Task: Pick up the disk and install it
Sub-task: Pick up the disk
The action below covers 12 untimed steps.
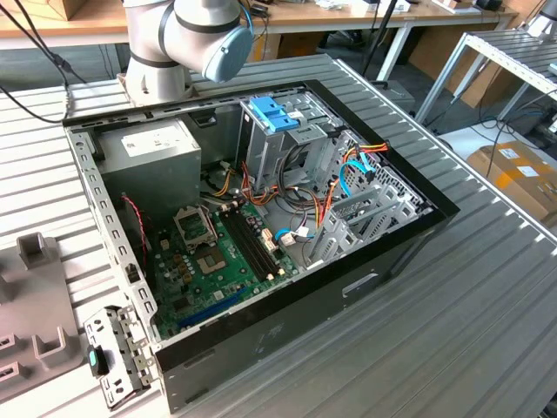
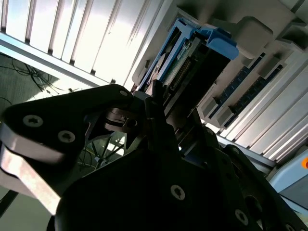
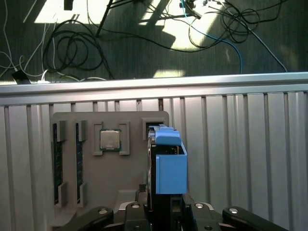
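**A:** Where does the work stand?

**B:** The ribbed grey metal table (image 1: 487, 331) carries the open black computer case (image 1: 287, 335). In the first wrist view a flat grey plastic tray (image 3: 120, 178) lies close to the table's edge, with floor beyond it. The disk (image 3: 171, 166), a grey metal drive in a light blue plastic carrier, stands on edge at the slot near one corner of that tray. I cannot tell whether it has cleared the slot.

**A:** And the tool?

**B:** The black two-fingered gripper (image 3: 163, 211) looks clamped on the disk's near end, a finger on each flat face; the second wrist view shows the disk (image 2: 185, 53) running away from the fingers.

**A:** What could go wrong?

**B:** The hold is at one end only, so I judge the far end could sag or twist; a skewed pull could bind the carrier against the slot walls and drag the tray.

**A:** Anything beside it?

**B:** The square silver processor chip (image 3: 110, 140) sits just beside the slot, and the dark memory sticks (image 3: 57, 154) lie towards the tray's opposite edge; a sideways swing could clip the chip.

**A:** And at the case?

**B:** Orange and blue cables (image 1: 352, 165) crowd the bare metal drive cage (image 1: 291, 144); a loosely held disk could snag there or meet it askew; a slip this near the table's edge could send it to the floor.
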Tool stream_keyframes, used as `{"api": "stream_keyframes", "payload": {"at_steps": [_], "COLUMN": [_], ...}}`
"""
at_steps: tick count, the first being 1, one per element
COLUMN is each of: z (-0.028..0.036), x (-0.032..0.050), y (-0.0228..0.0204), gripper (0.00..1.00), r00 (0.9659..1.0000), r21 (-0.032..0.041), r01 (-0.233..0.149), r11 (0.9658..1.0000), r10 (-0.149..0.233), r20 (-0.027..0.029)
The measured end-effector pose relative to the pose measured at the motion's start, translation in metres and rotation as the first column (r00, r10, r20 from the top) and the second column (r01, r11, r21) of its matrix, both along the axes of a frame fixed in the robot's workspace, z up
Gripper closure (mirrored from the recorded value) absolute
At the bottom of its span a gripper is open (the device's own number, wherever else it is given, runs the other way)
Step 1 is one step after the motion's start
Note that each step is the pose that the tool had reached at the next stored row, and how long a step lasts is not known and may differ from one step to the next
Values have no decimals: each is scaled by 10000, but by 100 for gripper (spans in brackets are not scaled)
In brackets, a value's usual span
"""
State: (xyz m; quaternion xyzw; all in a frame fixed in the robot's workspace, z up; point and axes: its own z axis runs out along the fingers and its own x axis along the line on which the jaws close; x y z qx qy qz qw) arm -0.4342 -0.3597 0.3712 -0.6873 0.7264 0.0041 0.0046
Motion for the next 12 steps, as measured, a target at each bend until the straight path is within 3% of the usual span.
{"api": "stream_keyframes", "payload": {"at_steps": [7,12], "z": [52,140], "x": [0,0], "y": [0,0], "gripper": [65,65], "r00": [10000,10000], "r21": [0,0], "r01": [0,0], "r11": [10000,10000], "r10": [0,0], "r20": [-1,0]}}
